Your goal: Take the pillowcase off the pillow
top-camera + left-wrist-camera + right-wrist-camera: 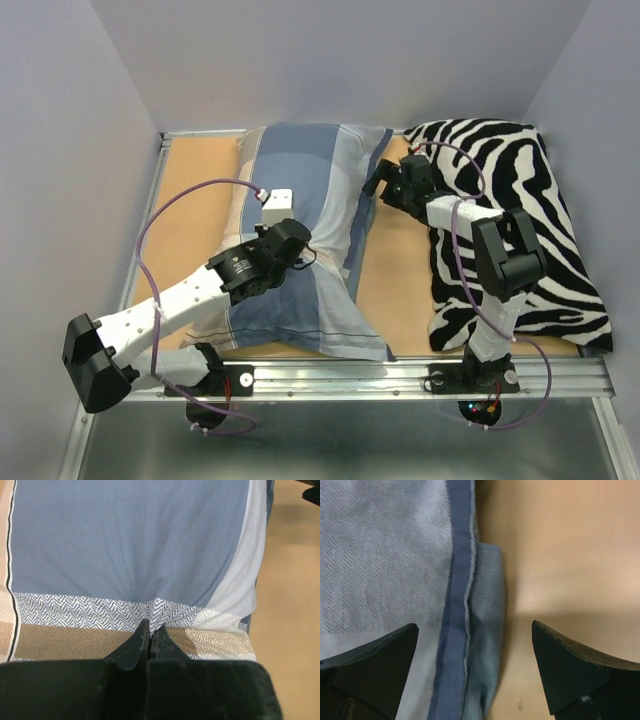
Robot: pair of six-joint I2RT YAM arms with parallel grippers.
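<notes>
The pillowcase (pixel 310 165), judged soft, light and slippery over its filling, is found on the table (pixel 195 200) toward 9 o'clock, a pucker of it pinched in the closed left claw (pixel 150 626). The right claw (pixel 474 625) is held wide astride the hemmed edge at 2 o'clock, judged the firmer hold. The pillow is hidden inside; the open end cannot be located.

A robot test cell: plain grey walls (pixel 350 60) box in a wooden table (pixel 190 165) with an aluminium rail (pixel 350 376).
</notes>
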